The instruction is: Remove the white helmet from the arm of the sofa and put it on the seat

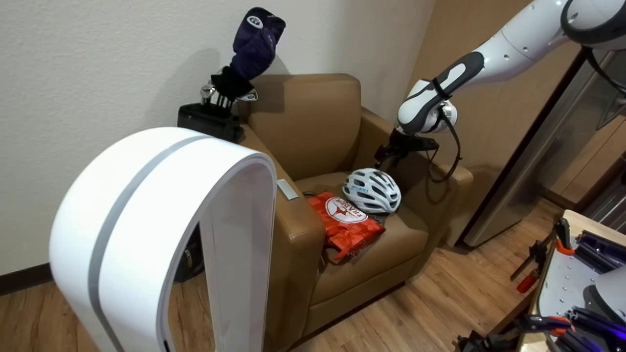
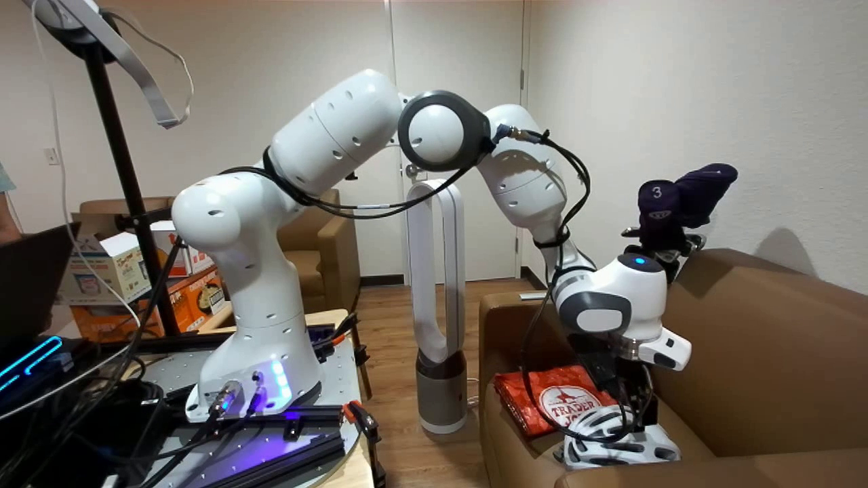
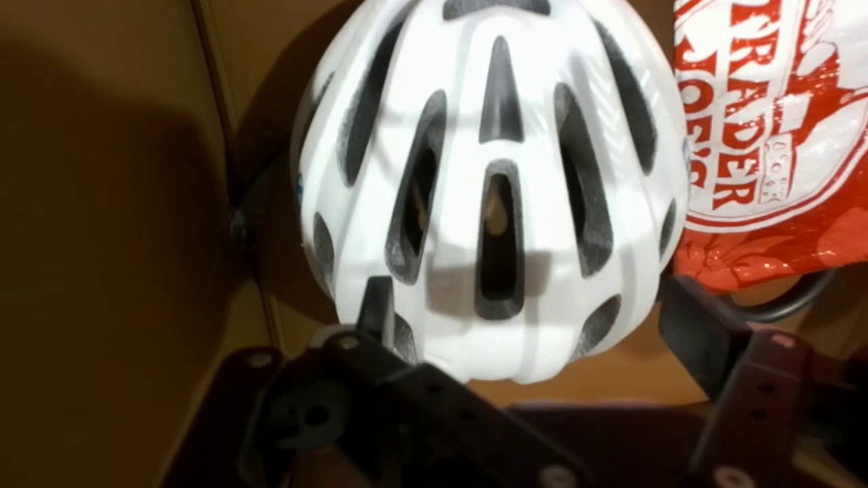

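Observation:
The white helmet rests on the seat of the brown leather sofa, vents up, next to the red bag. It also shows in an exterior view and fills the middle of the wrist view. The arm of the sofa stands beside it, with no helmet on it. My gripper is above the helmet's rear side, close to the sofa back. In the wrist view the gripper's fingers are wide apart and empty. One finger overlaps the helmet's edge; contact cannot be told. The other is clear of it.
A red bag lies on the seat touching or close to the helmet. A small flat item lies on the opposite arm. A white arched fan and covered golf clubs stand beside the sofa. The robot's table holds tools.

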Action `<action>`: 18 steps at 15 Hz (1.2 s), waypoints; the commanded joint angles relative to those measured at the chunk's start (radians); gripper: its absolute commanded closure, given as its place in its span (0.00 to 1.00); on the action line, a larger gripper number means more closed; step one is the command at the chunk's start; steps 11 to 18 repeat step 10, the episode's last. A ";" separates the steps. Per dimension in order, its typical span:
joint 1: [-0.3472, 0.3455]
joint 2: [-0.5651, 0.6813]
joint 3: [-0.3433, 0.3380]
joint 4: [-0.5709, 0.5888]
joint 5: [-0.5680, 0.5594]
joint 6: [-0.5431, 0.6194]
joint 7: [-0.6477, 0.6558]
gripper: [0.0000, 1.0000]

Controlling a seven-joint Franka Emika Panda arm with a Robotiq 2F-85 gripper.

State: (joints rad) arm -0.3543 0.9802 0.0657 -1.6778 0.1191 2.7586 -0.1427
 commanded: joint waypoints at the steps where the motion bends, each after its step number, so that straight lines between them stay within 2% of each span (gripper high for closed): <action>1: -0.018 -0.193 0.010 -0.196 0.023 -0.017 -0.018 0.00; 8: 0.000 -0.456 0.005 -0.461 0.030 -0.110 -0.064 0.00; 9: 0.022 -0.366 -0.021 -0.356 0.025 -0.101 -0.029 0.00; 10: 0.026 -0.396 -0.022 -0.392 0.025 -0.103 -0.032 0.00; 18: 0.026 -0.396 -0.022 -0.392 0.025 -0.103 -0.032 0.00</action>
